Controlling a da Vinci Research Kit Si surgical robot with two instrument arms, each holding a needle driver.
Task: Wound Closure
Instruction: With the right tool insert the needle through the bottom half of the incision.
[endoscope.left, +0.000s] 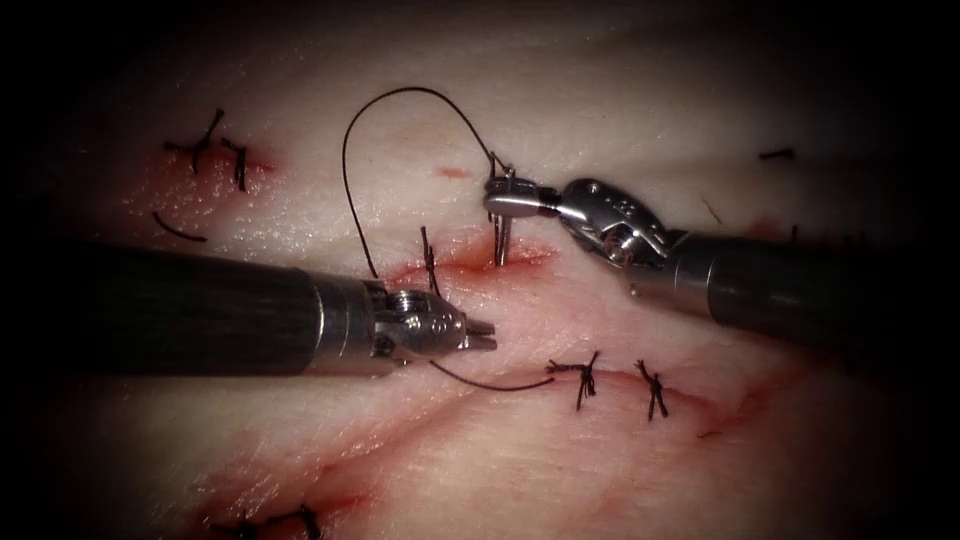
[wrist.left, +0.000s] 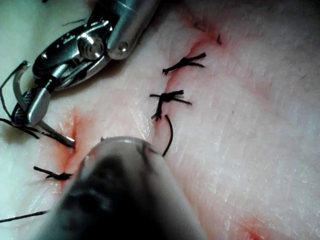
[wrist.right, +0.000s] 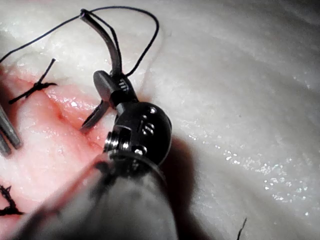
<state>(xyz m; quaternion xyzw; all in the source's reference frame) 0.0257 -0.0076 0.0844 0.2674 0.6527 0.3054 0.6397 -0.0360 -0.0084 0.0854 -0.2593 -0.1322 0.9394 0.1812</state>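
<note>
A: Steel, curved, thin: the suture needle (endoscope.left: 503, 215) sits in the right gripper (endoscope.left: 497, 203), jaws pinched on it near mid-curve. In the endoscope view it stands almost upright over the red cut (endoscope.left: 470, 258) in the pale pork tissue (endoscope.left: 600, 470), lower end at the wound's edge.

B: Is the tip in the tissue?

A: Cannot tell from the endoscope. The right wrist view adds more: the needle (wrist.right: 107, 60) arcs above and below the clamped jaws of the right gripper (wrist.right: 111, 86), and its lower end (wrist.right: 92, 119) touches the reddened margin. Depth is not visible.

B: Thread?

A: Black thread (endoscope.left: 390, 120) leaves the needle's upper end, loops high over the tissue, and comes down on the left toward the cut, behind the left tool. The right wrist view shows the thread (wrist.right: 135, 30) joined at the needle's blunt end.

B: Left tool?

A: The left gripper (endoscope.left: 484, 335) lies just below the cut in the endoscope view, jaws slightly parted, holding nothing. A loose dark thread end (endoscope.left: 490, 383) curves beneath it. In the left wrist view its own tip is hidden behind the blurred shaft (wrist.left: 120, 195); that view shows instead the right tool (wrist.left: 37, 107) with the needle (wrist.left: 17, 95) at the cut.

B: Other stitches?

A: Knotted black stitches (endoscope.left: 618, 380) lie on a lower cut at right, more knots (endoscope.left: 215, 150) at upper left; the left wrist view shows three knots (wrist.left: 172, 97) close up.
</note>
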